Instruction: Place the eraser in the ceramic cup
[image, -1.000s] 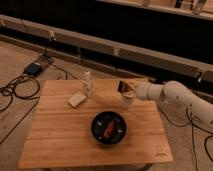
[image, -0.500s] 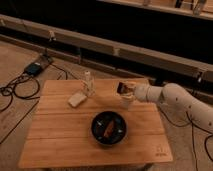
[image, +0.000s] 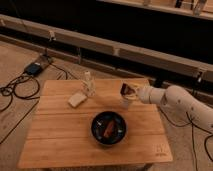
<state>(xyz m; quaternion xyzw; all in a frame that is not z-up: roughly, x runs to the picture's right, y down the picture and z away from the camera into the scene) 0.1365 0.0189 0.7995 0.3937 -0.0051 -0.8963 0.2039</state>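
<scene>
The table (image: 65, 135) was a rectangular wooden slab with visible plank seams, standing on a pale floor. Behind the table ran a long low rail (image: 100, 45) against a dark background. Cables (image: 15, 92) lay on the floor to the left of the table, near a small dark box (image: 34, 68).

A wide black bowl (image: 108, 128) sat near the middle of the table, toward the front edge, with an orange-brown item inside it. A slim clear bottle (image: 89, 83) stood upright behind and left of the bowl. A pale block (image: 77, 99) lay just left of the bottle, flat on the wood.

The cup (image: 126, 102) was small, off-white and round, narrower than the bowl. It stood behind and right of the bowl, near the table's right rear part.

The white arm (image: 180, 102) reached in from the right of the table. The gripper (image: 127, 90) was directly above the cup, close to its rim. A small dark object showed at the gripper tip; whether the fingers were clamped on it could not be determined. Contact between gripper and cup could not be confirmed.
</scene>
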